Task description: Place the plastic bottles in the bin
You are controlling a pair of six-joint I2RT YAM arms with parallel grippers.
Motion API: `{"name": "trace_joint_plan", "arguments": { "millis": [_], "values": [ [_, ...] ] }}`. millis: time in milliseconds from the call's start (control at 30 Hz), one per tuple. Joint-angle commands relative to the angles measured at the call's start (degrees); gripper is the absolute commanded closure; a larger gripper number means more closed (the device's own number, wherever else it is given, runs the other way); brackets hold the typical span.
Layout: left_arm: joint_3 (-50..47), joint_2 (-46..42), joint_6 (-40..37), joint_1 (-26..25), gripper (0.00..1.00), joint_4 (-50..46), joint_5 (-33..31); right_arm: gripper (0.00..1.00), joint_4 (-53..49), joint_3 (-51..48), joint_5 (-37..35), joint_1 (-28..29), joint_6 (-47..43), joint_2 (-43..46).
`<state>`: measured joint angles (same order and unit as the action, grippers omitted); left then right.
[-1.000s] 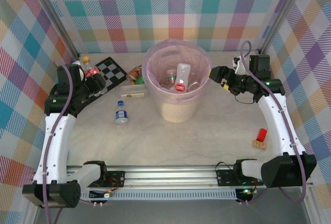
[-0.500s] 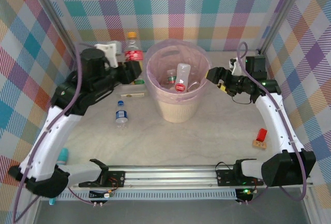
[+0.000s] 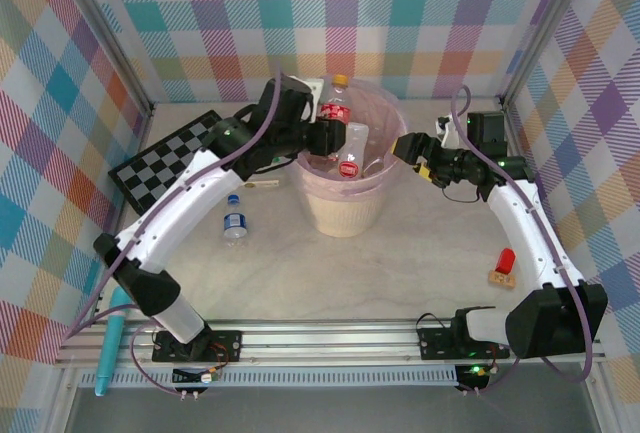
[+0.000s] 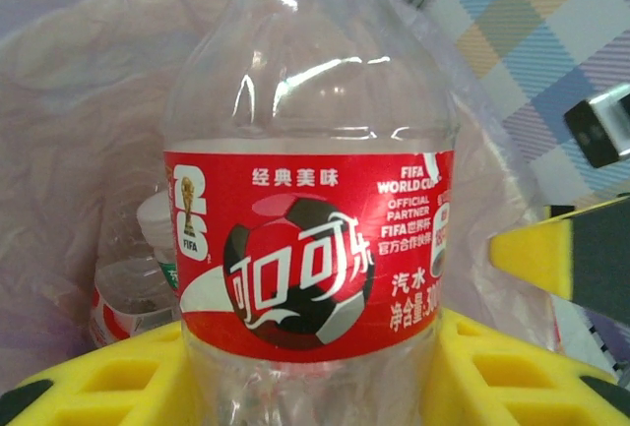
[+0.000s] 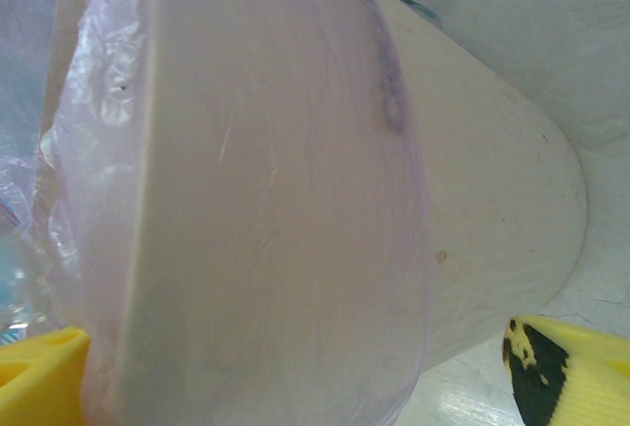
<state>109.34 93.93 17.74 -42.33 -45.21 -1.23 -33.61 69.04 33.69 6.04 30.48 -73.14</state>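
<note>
Noted: left gripper (image 3: 322, 137) was clamped on a red-labelled bottle (image 3: 338, 103), held upright over the mouth of the bin (image 3: 345, 215). The bin stood mid-worktop (image 3: 420, 243), toward the far edge, with other bottles (image 3: 350, 155) inside. A blue-capped bottle (image 3: 234, 221) lay left of the bin. The right gripper (image 3: 403, 148) was just beside the bin's right rim, jaws apart and empty.

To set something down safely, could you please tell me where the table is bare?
Free: the front centre, between the small bottle, the bin and the red block. Crowded: the back left, around the checkerboard.
</note>
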Motion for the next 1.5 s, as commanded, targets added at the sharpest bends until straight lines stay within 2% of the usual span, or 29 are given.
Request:
{"name": "trace_joint_plan", "arguments": {
  "millis": [0, 133, 333, 567, 600, 767, 867, 1167, 1467],
  "values": [
    [2.9, 3.1, -1.5, -0.4, 0.52, -3.0, -2.0, 0.04, -0.6, -1.2, -0.1, 0.3, -0.4, -0.9],
    [5.2, 7.6, -1.8, -0.4, 0.50, -6.8, -5.0, 0.04, -0.6, -1.3, -0.1, 0.3, -0.6, -0.9],
    [2.0, 10.0, -0.7, -0.4, 0.50, -6.6, -8.1, 0.04, -0.7, -1.3, -0.3, 0.3, -1.1, -0.9],
    [1.0, 13.7, -0.4, -0.2, 0.48, -6.8, -6.6, 0.04, -0.7, -1.5, -0.2, 0.3, -1.1, -0.9],
    [0.6, 13.9, -0.3, -0.2, 0.47, -6.5, -5.9, 0.04, -0.6, -1.5, -0.2, 0.3, -1.2, -0.9],
    [0.5, 13.6, -0.3, -0.2, 0.27, -5.9, -5.0, 0.04, -0.9, -1.5, -0.1, 0.3, -1.2, -0.9],
    [0.7, 12.5, -0.6, -0.2, 0.20, -5.7, -5.1, 0.04, -0.9, -1.4, -0.3, 0.2, -1.2, -0.7],
    [1.3, 7.2, -3.2, -0.4, 0.06, -3.8, -5.3, 0.04, -0.9, -1.3, -0.1, 0.3, -1.0, -0.9],
    [1.8, -0.9, -4.6, -0.5, 0.01, -2.6, -6.4, 0.04, -1.3, -0.6, -0.1, 0.2, -1.0, -1.0]
  ]
}}
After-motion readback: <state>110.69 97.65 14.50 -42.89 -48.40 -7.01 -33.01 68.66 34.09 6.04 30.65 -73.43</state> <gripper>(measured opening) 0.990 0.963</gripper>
